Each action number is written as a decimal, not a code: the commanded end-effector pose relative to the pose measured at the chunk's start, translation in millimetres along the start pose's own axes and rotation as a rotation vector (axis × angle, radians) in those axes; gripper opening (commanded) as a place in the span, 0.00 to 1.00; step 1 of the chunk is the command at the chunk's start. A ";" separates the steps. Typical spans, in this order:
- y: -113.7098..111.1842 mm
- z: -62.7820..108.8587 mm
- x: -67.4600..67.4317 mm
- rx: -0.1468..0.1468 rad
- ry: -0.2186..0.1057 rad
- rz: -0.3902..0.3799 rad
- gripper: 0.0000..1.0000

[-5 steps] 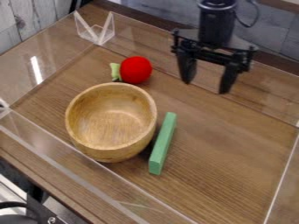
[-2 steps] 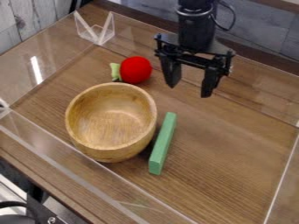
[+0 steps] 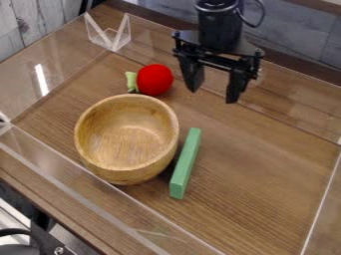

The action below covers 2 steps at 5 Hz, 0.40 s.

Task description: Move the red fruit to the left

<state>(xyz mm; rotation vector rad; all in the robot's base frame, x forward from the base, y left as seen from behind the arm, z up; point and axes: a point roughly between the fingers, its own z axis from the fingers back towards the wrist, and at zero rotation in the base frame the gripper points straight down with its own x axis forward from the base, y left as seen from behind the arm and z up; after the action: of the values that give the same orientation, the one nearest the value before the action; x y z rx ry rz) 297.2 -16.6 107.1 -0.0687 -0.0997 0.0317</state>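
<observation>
Open pincer beside the fruit
The pincer (image 3: 213, 88) hangs open and empty, just right of the red fruit (image 3: 156, 79) on the table (image 3: 260, 174).

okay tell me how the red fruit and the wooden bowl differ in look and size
The red fruit is small and bright red with a green leafy bit; the wooden bowl is much larger, matte and light brown. The fruit is a solid ball; the bowl is hollow and open on top, with nothing in it. Both are round and sit on the table, apart from each other.
</observation>
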 end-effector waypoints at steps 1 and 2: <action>8.4 2.7 8.5 -0.004 -0.044 -0.011 1.00; 9.9 -2.0 10.4 -0.013 -0.036 0.036 1.00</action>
<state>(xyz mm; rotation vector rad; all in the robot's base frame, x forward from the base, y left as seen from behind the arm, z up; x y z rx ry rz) 302.1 -9.3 94.6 -0.0813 -0.0921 0.0613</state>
